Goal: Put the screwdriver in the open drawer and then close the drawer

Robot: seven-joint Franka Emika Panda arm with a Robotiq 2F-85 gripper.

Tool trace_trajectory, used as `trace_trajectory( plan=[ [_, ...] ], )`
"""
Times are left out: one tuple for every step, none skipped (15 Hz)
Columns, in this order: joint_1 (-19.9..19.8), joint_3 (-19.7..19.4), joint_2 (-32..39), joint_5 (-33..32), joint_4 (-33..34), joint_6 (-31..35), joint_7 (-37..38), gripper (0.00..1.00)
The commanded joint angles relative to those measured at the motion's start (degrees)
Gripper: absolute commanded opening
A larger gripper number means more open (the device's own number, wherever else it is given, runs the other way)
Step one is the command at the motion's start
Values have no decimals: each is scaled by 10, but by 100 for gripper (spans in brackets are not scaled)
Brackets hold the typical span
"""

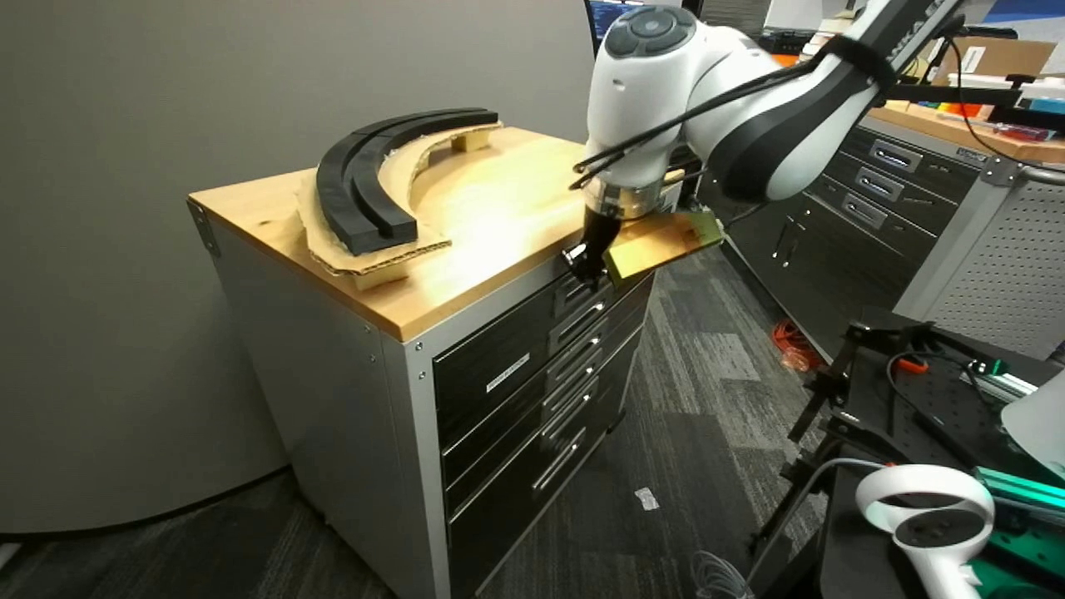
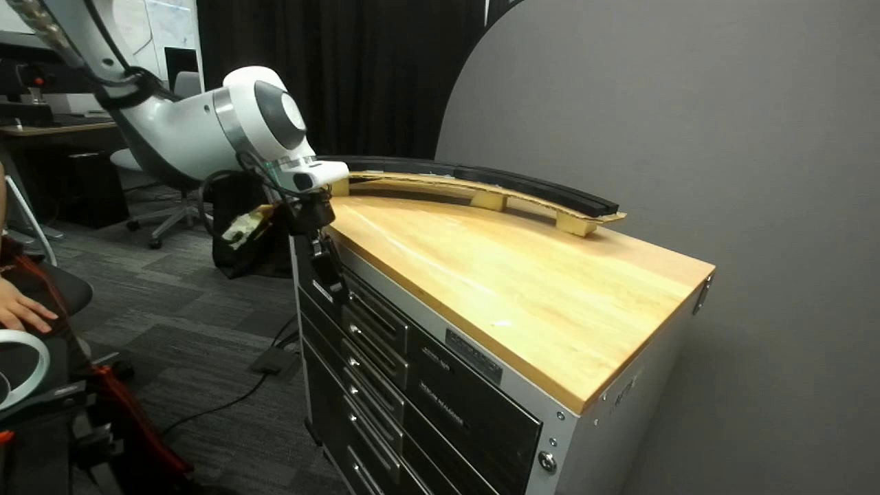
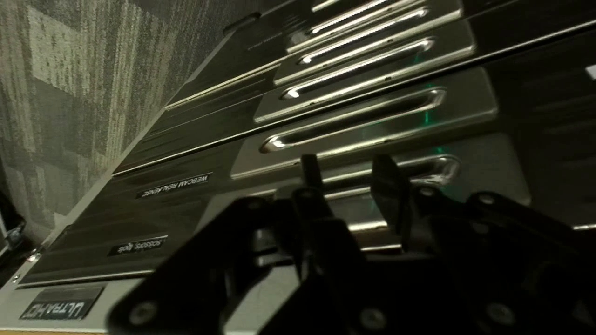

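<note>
Black tool (image 3: 347,163) up close, lower ctr frame, jaws apart. Top drawer (image 3: 489,179) behind looks shut; prob stiff, slick metal, hook its handle (image 3: 437,173). Can't spot screwdriver from here tbh.

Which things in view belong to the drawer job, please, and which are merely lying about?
For the job:
top drawer, apparently shut
gripper, open, holding nothing visible
screwdriver, not seen in any view

Just lying about:
curved black piece
cardboard, beneath it
white scrap, on the floor
orange coil, also on the floor
</note>
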Motion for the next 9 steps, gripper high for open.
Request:
trace_trajectory(
  plan=[
    [-147, 154, -95, 88, -71, -19, -155, 67],
    [-188, 200, -105, 122, -79, -23, -199, 75],
    [-234, 247, -117, 155, -91, -19, -243, 82],
    [-272, 293, -120, 190, -89, -26, -286, 90],
    [-311, 339, -119, 226, -82, -35, -329, 97],
    [-351, 385, -116, 262, -74, -44, -371, 100],
    [-189, 217, -119, 254, -78, -17, -330, 87],
    [-216, 249, -124, 281, -78, -21, -363, 94],
    [-228, 263, -127, 291, -77, -24, -377, 100]
  ],
)
